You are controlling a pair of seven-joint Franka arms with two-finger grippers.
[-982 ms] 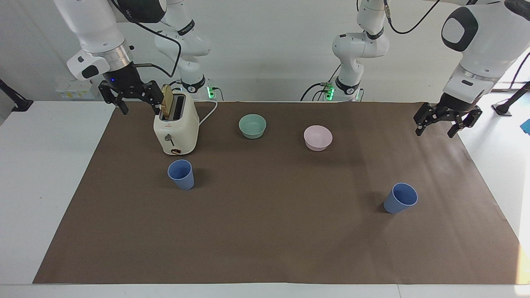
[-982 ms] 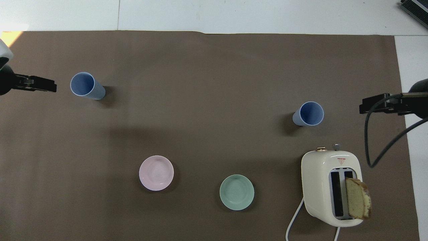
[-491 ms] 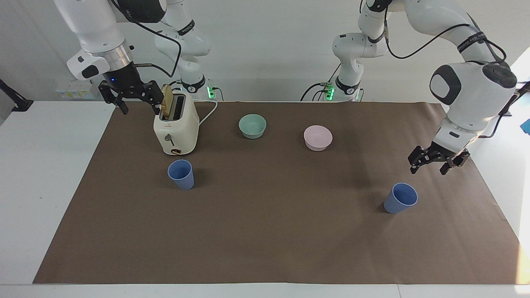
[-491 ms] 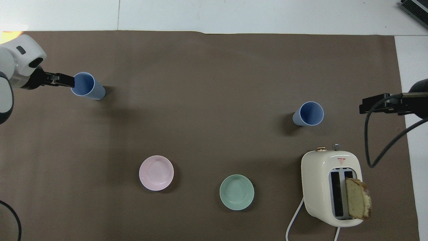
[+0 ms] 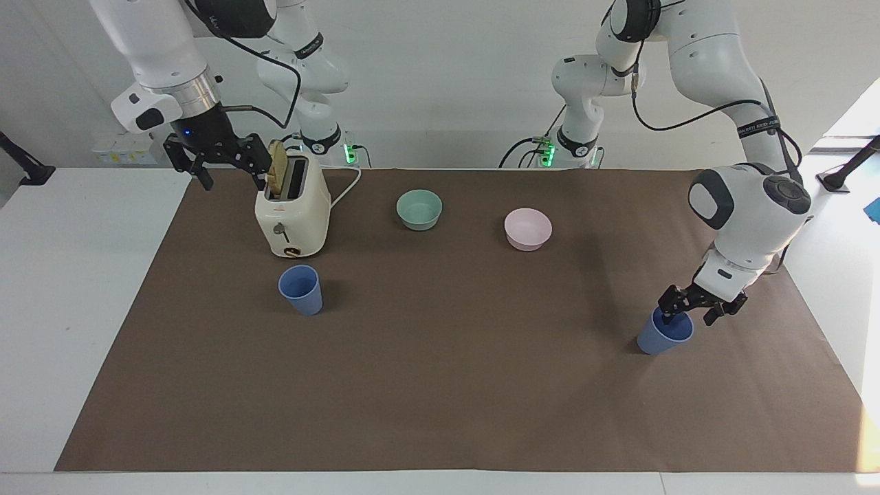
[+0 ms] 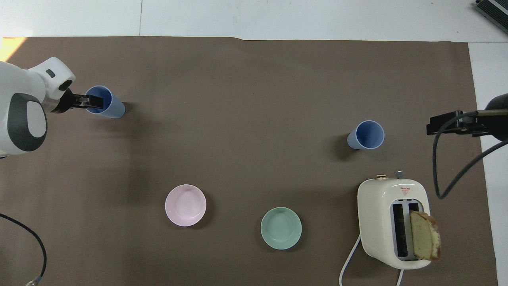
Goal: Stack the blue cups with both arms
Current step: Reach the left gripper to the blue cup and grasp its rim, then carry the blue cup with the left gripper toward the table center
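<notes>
Two blue cups are set upright and well apart on a brown mat covering the counter (image 5: 103, 309), one toward each arm's end, apparently so that each arm can reach one.

The left hand (image 5: 696, 311) is lowered at the rim of the cup toward the left arm's end (image 5: 661, 335). One finger appears dipped inside the cup's mouth and the other is kept outside, so the wall can be pinched; the fingers are apart and nothing is clamped yet.

The other blue cup (image 5: 301, 289) is placed just beside a cream toaster (image 5: 292, 213), farther from the robots than the toaster. A slice of bread (image 5: 278, 168) is seen standing in one slot.

The right hand (image 5: 230, 168) is held in the air beside the toaster's top, fingers spread apart and empty; that arm waits.

A teal-green bowl (image 5: 419, 209) and a pink bowl (image 5: 527, 229) are left nearer to the robots, between the two arms' ends, clear of both cups.

Judged from this, the first pickup is under way and no stacking has been done.
</notes>
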